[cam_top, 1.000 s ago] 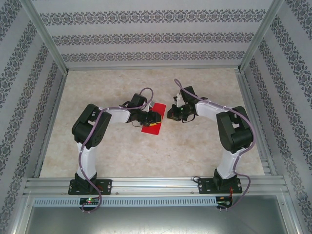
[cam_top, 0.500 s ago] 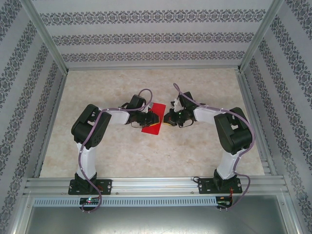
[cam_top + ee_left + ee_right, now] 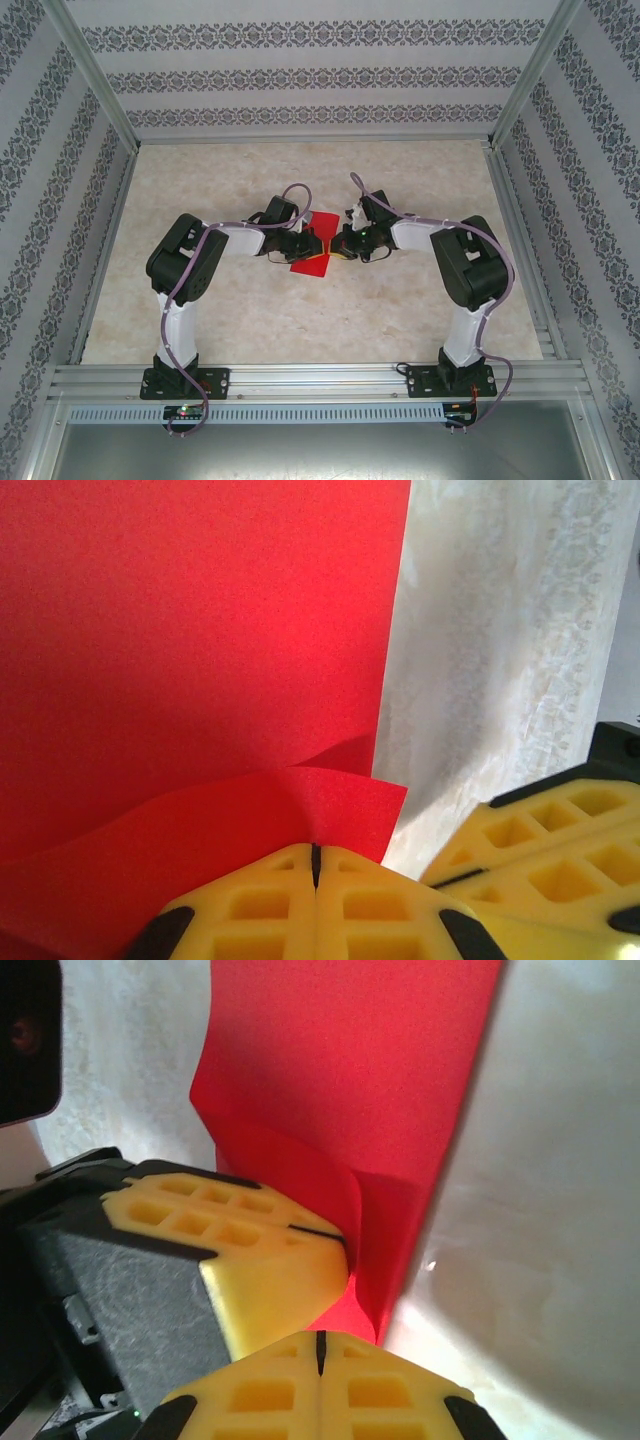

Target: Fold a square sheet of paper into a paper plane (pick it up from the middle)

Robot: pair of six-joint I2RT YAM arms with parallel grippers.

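Left gripper (image 3: 315, 855) clamped on the lifted edge of paper (image 3: 200, 640). Right gripper (image 3: 320, 1345) jaws together, just beside that edge; can't tell if it holds paper.

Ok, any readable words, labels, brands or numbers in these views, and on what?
None can be read. The red paper is plain, the yellow left fingers carry only moulded pockets, the walls bear an ornamental pattern without letters, and the table shows no writing.
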